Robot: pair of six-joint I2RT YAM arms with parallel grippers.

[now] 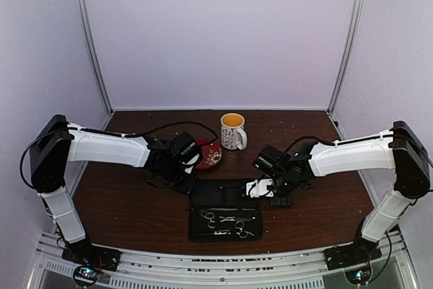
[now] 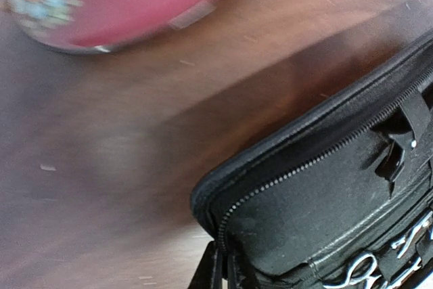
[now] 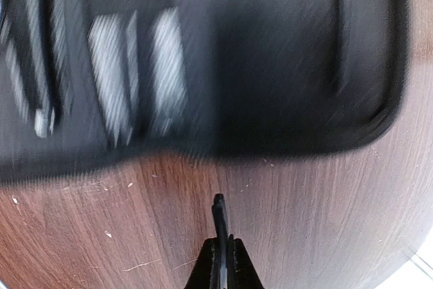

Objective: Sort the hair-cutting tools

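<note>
The black zip case (image 1: 223, 194) lies open at the table's middle. Two silver scissors (image 1: 210, 218) (image 1: 239, 227) lie in its near half; one shows at the bottom right of the left wrist view (image 2: 365, 272). My left gripper (image 1: 188, 176) is at the case's far-left corner (image 2: 223, 201), its fingers (image 2: 218, 272) closed together on the zip edge. My right gripper (image 1: 265, 189) is at the case's right side, shut on a thin black stick-like clip (image 3: 218, 216) that pokes out past the fingertips above bare wood. The case (image 3: 257, 65) is blurred just beyond it. I cannot make out the second black clip.
A red patterned saucer (image 1: 209, 155) sits just behind the left gripper and shows in the left wrist view (image 2: 122, 5). A mug (image 1: 233, 130) with a yellow inside stands behind the case. Purple walls with metal posts enclose the wooden table (image 1: 122, 208).
</note>
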